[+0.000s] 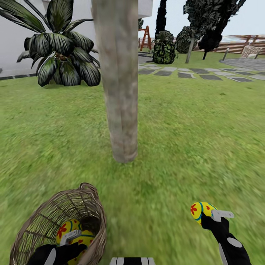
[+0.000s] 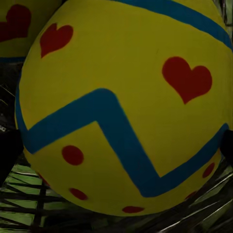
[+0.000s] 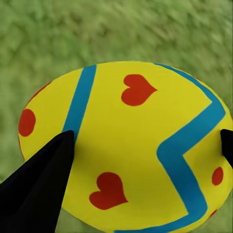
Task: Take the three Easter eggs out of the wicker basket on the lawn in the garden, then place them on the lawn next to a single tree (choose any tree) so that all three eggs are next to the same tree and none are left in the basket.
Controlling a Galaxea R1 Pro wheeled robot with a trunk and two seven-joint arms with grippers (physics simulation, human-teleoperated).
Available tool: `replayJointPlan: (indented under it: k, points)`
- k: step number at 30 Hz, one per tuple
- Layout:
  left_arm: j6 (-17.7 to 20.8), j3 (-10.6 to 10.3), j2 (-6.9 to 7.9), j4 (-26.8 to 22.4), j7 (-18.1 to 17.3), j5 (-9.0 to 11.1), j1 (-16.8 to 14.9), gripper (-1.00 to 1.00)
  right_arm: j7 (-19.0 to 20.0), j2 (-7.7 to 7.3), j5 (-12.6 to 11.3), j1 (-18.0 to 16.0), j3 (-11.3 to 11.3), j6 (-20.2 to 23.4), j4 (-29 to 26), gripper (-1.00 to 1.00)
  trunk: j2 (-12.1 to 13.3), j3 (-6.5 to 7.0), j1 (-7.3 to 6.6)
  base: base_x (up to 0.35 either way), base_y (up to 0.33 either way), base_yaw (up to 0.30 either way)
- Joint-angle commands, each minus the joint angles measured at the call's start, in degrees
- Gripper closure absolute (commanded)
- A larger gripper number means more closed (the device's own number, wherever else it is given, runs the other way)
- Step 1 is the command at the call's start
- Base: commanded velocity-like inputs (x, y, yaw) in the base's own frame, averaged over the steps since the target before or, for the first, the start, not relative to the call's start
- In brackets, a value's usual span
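Down in the wicker basket (image 1: 44, 221) the left hand (image 1: 70, 237) reaches at 2 eggs (image 1: 68, 226), grip unclear, while the right hand (image 1: 209, 217) clamps egg 3 (image 1: 200, 210) over the lawn (image 1: 191, 140), tree (image 1: 119, 92) ahead-left, nearer the left arm.

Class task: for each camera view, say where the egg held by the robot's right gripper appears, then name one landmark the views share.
Head view: the held egg is at lower right, at the right gripper's tip, above the lawn.
Right wrist view: held egg centre, between dark fingers.
Left wrist view: a different egg.
Shared landmark: the lawn.
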Motion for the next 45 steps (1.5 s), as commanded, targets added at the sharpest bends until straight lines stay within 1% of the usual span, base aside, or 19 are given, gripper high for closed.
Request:
replayJointPlan:
  k: [1,4,15,25,27,37,39,40,42,43,44,45]
  points:
    - [0.33,0.15,-0.02,-0.09,-0.28,-0.04,-0.03,1.00,0.44,0.03,0.60,-0.01,-0.15,0.30,-0.07,1.00,0.00,0.18,-0.03,0.000,0.000,0.244]
    - [0.30,0.15,-0.02,-0.12,-0.28,-0.03,-0.03,1.00,0.43,0.03,0.55,-0.02,-0.15,0.30,-0.05,1.00,0.04,0.85,-0.11,0.000,0.000,0.133]
    - [0.15,0.15,0.08,-0.18,-0.28,0.02,-0.03,1.00,0.43,0.03,0.62,-0.01,-0.15,0.29,-0.02,1.00,0.18,3.28,-0.40,0.000,0.000,0.002]
    - [-0.25,0.58,0.54,-0.65,-0.28,0.11,-0.03,1.00,0.43,0.03,0.54,-0.01,-0.15,0.30,0.16,1.00,0.32,5.50,-0.65,0.000,0.000,0.000]
    - [-0.20,0.66,0.64,-0.73,-0.29,0.14,-0.03,1.00,0.43,0.03,0.62,-0.01,-0.15,0.24,1.13,1.00,0.34,5.94,-0.71,0.000,0.000,0.000]
    - [0.18,0.77,0.71,-0.67,-0.28,0.15,-0.03,1.00,0.41,0.11,0.79,-0.01,-0.06,0.21,1.88,1.00,0.48,8.16,-0.96,0.000,0.000,0.000]
    - [-0.24,0.82,1.15,-1.25,-0.28,0.15,-0.03,1.00,0.43,0.23,2.89,-0.01,0.07,0.23,1.94,1.00,0.51,8.60,-1.01,0.000,0.000,0.000]
    - [-0.32,0.90,1.56,-2.74,-0.28,0.15,-0.03,1.00,0.43,0.46,3.57,-0.01,0.23,0.34,1.96,1.00,0.52,8.82,-1.04,0.000,0.000,0.000]
    - [-0.38,1.19,2.02,-4.72,-0.28,0.15,-0.03,1.00,0.42,0.99,4.12,-0.01,0.55,0.56,2.28,1.00,0.55,9.27,-1.09,0.000,0.000,0.000]
    - [-0.17,2.26,2.12,-5.95,-0.28,0.15,-0.03,1.00,0.37,0.99,4.20,-0.02,1.45,0.64,2.60,1.00,0.56,9.49,-1.12,0.000,0.000,0.000]
    - [1.18,4.26,3.30,-8.78,-0.28,0.15,-0.03,1.00,0.27,1.03,4.30,-0.01,3.00,3.31,2.82,1.00,0.57,9.71,-1.14,0.000,0.000,0.000]
    - [3.42,4.51,3.62,-9.29,-0.28,0.15,-0.03,1.00,0.26,1.01,4.31,-0.01,3.64,5.94,2.84,1.00,0.59,9.93,-1.17,0.000,0.000,0.000]
